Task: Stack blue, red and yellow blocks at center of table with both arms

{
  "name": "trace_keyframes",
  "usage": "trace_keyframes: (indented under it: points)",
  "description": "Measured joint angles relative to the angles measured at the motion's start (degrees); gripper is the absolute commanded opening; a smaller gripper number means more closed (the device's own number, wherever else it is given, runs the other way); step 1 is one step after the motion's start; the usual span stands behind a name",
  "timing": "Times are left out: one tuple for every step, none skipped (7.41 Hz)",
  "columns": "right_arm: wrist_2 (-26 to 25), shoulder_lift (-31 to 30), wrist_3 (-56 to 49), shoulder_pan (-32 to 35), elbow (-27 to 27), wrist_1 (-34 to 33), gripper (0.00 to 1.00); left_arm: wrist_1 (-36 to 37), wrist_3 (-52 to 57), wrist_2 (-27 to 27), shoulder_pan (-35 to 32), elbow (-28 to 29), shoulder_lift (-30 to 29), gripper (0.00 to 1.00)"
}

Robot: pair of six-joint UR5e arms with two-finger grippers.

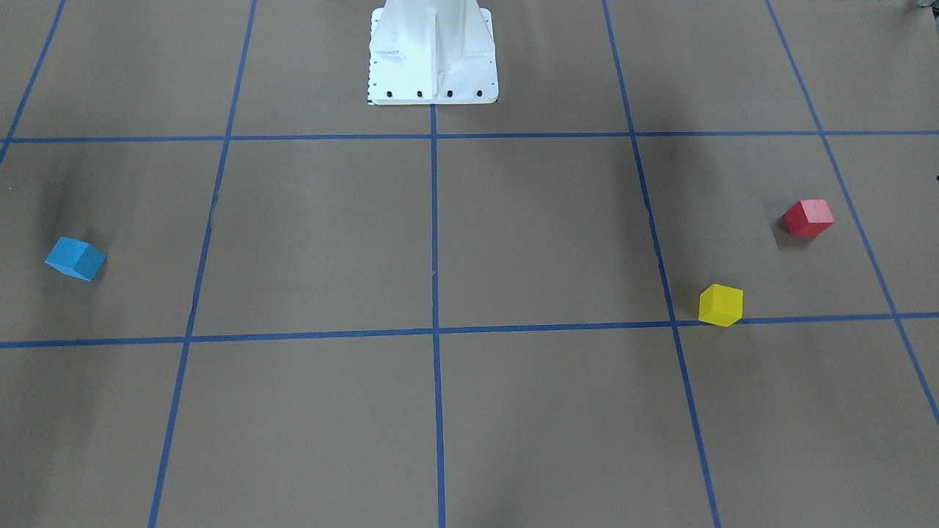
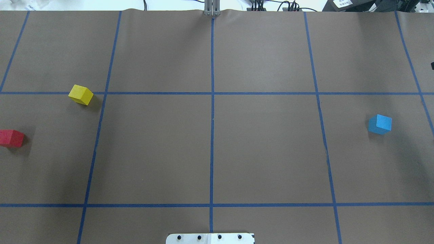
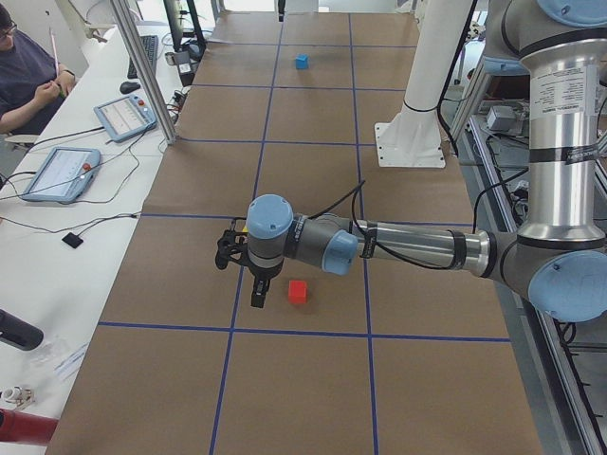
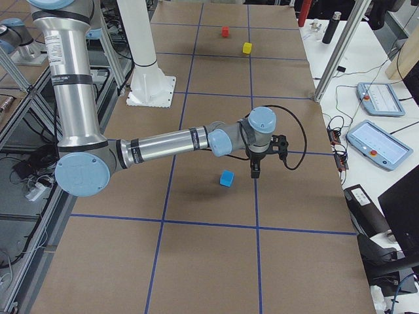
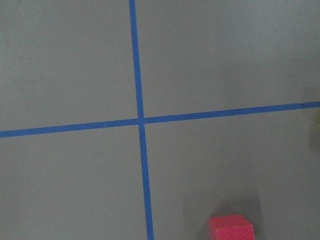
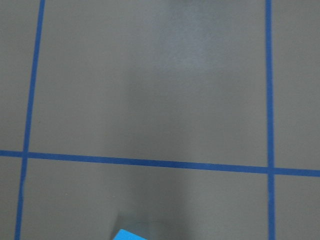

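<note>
The counter (image 2: 264, 152) is covered in matte brown paper, ruled into rectangles by thin blue tape lines (image 2: 212, 135). At its near edge stands the white pedestal (image 2: 210, 238), a smooth column on a flat foot plate with a row of dark bolts.

All three blocks are small, sharp-edged cubes with flat matte faces, and each lies alone on the paper. The blue block (image 2: 379, 124) sits far out to the pedestal's right and forward of it. The red block (image 2: 11, 138) sits far out to the pedestal's left. The yellow block (image 2: 80, 94) is near the red one, farther forward of the pedestal and touching a tape line.

The left hand (image 3: 257, 294) hangs over the paper just beside the red block, on the side away from the pedestal. The right hand (image 4: 255, 170) hangs likewise beside the blue block. Both hands show only in the side views, so I cannot tell whether their fingers are apart or together.
</note>
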Motion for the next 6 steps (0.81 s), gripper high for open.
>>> trace_keyframes:
  points:
    - [-1.73,-0.98,6.13,-3.47,0.13,3.48,1.0,0.01,-0.08,-0.08,0.01,-0.02,0.0,1.0]
    - [-2.88,-3.21,10.09,-5.77,0.13,7.15,1.0,0.02,-0.2,-0.14,0.01,0.02,-0.01,1.0]
    - [-3.42,-5.19,12.4,-7.07,0.0,9.54,1.0,0.02,-0.25,-0.19,0.01,0.15,-0.01,1.0]
    - [-3.77,-6.35,14.2,-8.34,-0.24,10.55,1.0,0.02,-0.26,-0.23,0.02,0.21,0.0,1.0]
    - [-3.99,-6.92,15.46,-9.85,-0.53,10.85,1.0,0.02,-0.23,-0.25,0.02,0.31,0.02,1.0]
    - [-4.1,-7.24,15.99,-11.46,-0.97,10.9,1.0,0.02,-0.19,-0.26,0.02,0.43,0.05,1.0]
